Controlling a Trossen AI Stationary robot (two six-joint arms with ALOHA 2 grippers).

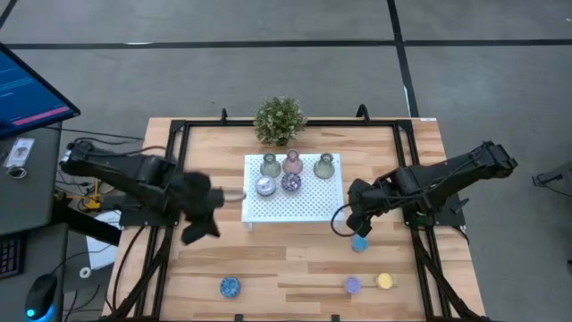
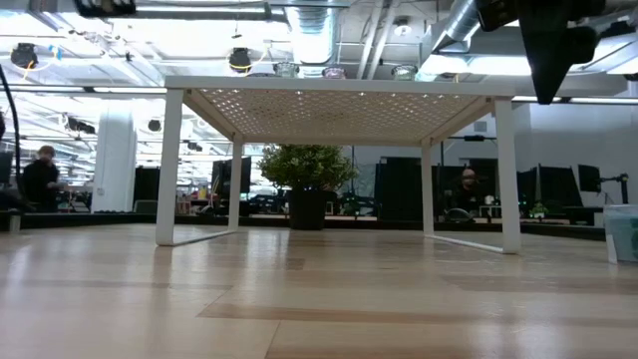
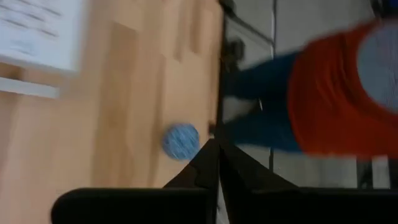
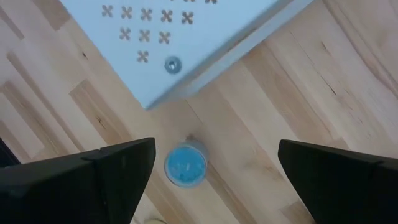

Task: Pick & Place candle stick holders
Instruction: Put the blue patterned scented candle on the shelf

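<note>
Blue and round, the puck (image 4: 185,165) sat on the worktop (image 1: 295,255) straight under the right gripper (image 4: 211,171), off-centre between its spread jaws, just off the white tray's (image 1: 308,207) corner. Being round, it offered no long axis. The left gripper (image 3: 217,158), jaws clenched, hung beside the tray. Only the overhead camera showed five holders already on the tray.

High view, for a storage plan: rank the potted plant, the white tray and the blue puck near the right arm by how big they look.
1. White tray
2. Potted plant
3. Blue puck, clearly the smallest
</note>
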